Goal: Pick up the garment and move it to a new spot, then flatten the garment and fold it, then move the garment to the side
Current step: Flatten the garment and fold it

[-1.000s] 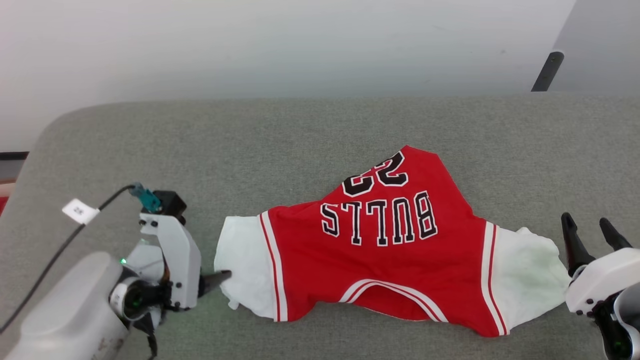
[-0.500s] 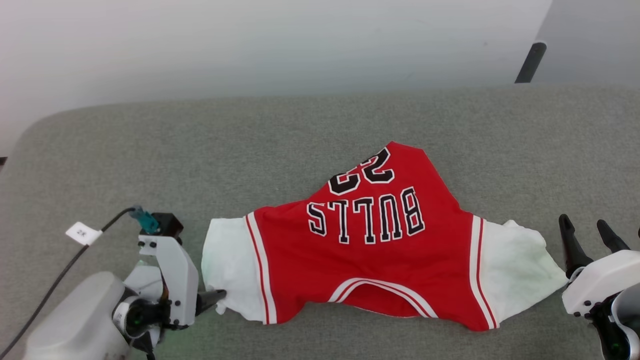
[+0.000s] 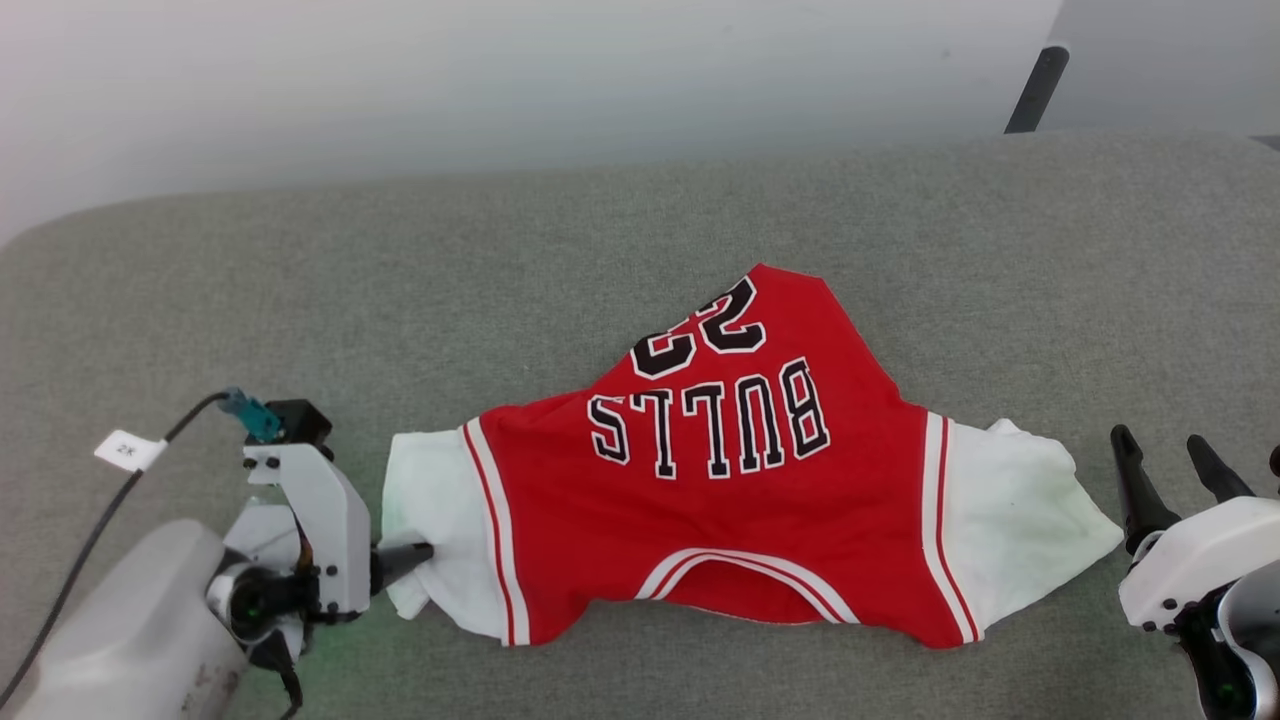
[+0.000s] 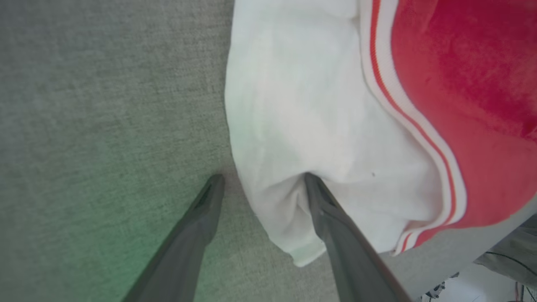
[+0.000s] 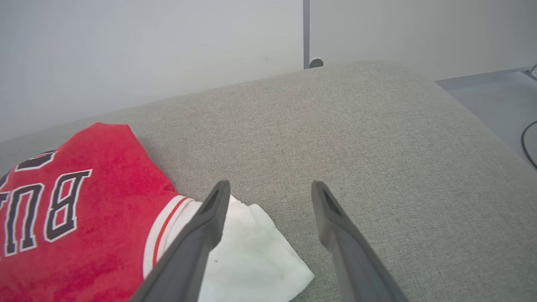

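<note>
Grey woven upholstery covers a broad cushion [image 3: 300, 300] with rounded corners, set against a pale wall [image 3: 500, 80]. A dark pole [image 3: 1030, 90] leans at the far right corner.

On the cushion, a little right of its middle, lies the red Bulls jersey [image 3: 720, 520]. It is spread mostly flat, with the collar toward the near edge. From the head view "BULLS" and "23" read upside down. Its far end narrows to a crumpled peak. The white sleeves reach out to either side, each edged in red-and-white stripes.

The left gripper [image 4: 262, 178] lies low at the jersey's left sleeve with its jaws wide apart. One finger rests on bare cushion just beside the sleeve's edge. The other presses into the white cloth, which puckers at its tip. Nothing is pinched.

The right gripper [image 3: 1158, 440] stands just beyond the right sleeve's corner, also spread wide, holding nothing and apart from the cloth.

A black cable [image 3: 80, 560] with a small white tag [image 3: 128, 450] runs along the left arm
</note>
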